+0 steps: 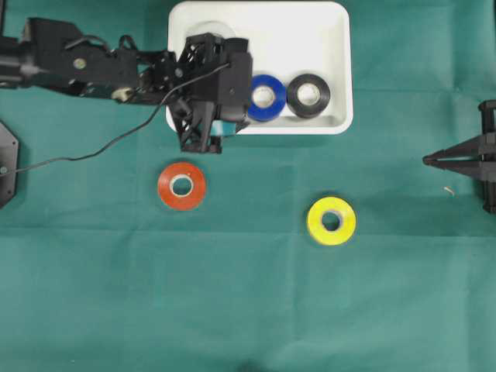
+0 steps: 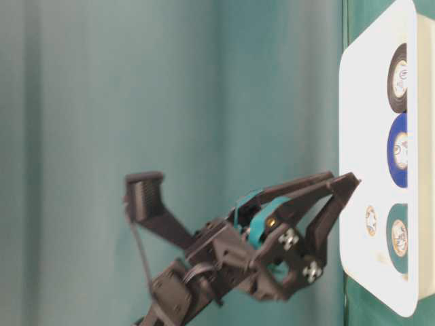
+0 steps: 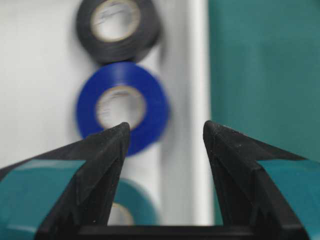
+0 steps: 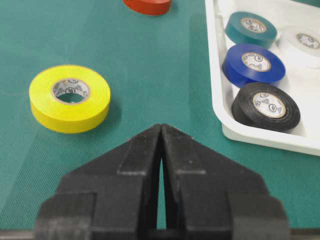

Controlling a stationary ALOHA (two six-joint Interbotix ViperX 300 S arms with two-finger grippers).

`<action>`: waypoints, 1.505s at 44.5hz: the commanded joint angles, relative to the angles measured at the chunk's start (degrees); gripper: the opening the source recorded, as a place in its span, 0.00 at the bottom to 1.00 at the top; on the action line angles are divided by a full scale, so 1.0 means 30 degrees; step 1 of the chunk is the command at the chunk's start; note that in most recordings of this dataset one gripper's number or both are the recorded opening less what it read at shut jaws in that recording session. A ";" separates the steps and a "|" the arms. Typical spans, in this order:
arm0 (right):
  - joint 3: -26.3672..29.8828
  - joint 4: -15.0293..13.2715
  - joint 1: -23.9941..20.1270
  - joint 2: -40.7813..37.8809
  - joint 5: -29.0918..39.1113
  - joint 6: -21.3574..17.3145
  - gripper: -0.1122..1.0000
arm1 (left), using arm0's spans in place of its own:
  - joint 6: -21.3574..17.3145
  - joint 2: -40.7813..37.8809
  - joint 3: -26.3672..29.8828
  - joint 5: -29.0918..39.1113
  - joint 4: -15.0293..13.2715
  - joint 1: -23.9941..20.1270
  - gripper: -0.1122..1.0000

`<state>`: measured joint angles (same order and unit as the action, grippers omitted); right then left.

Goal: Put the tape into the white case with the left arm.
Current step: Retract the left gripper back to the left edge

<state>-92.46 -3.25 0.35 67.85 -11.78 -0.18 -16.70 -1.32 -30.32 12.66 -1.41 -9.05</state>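
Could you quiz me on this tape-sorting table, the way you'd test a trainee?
1. How many tape rolls lie inside the white case?
2. True or false: the left gripper is holding a roll.
3. Which rolls are on the green cloth outside the case: A) blue and black, B) orange and yellow, C) teal and white?

Key:
1. Four: teal roll, white roll, blue roll, black roll.
2. False; its jaws stand open and empty.
3. B: orange roll, yellow roll.
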 commanded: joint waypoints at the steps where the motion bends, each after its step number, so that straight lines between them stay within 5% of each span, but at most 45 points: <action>1: 0.0146 -0.0029 0.0029 -0.0117 -0.0205 0.0029 0.02 | 0.0293 0.1055 -0.0088 -0.0146 -0.0029 0.0527 0.65; 12: 0.0146 -0.0029 0.0000 -0.0117 -0.0205 0.0029 0.02 | 0.1611 0.2314 -0.1143 -0.0146 -0.0029 0.1904 0.65; 33: 0.0146 -0.0029 0.0000 -0.0117 -0.0205 0.0029 0.02 | 0.1641 0.5537 -0.4307 -0.2227 -0.0029 0.3896 0.64; 67: 0.0146 -0.0029 0.0029 -0.0117 -0.0205 0.0029 0.02 | 0.1729 0.9580 -0.9316 -0.5332 -0.0088 0.4922 0.63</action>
<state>-92.37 -3.25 0.35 67.85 -11.78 -0.18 -11.51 26.10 -58.27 -1.58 -1.49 5.54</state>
